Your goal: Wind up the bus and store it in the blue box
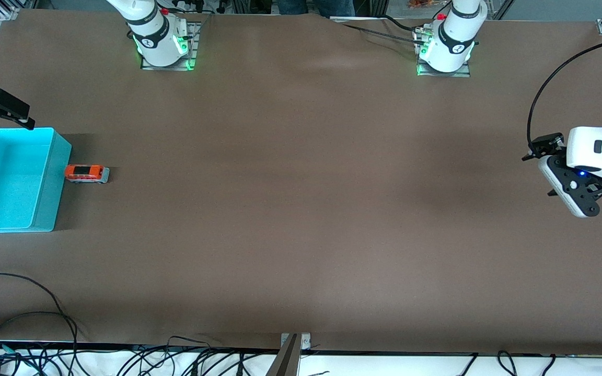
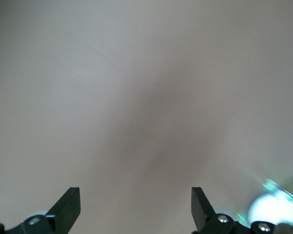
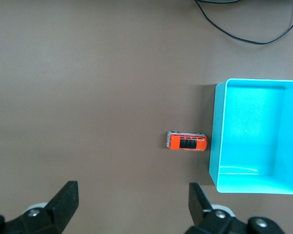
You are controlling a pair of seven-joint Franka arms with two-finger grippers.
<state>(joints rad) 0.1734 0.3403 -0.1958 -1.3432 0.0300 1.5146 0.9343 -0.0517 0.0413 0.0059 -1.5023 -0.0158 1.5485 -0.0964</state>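
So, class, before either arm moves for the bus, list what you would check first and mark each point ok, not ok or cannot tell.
1. The bus sits on its wheels on the table, beside the blue box: ok.
2. Bus already in the box: not ok, it is outside.
3. Box top open, nothing seen inside: ok.
4. Right gripper jaws open, holding nothing: ok.
5. Left gripper jaws open, over bare table at its own end: ok.
6. Bus wound up: cannot tell.
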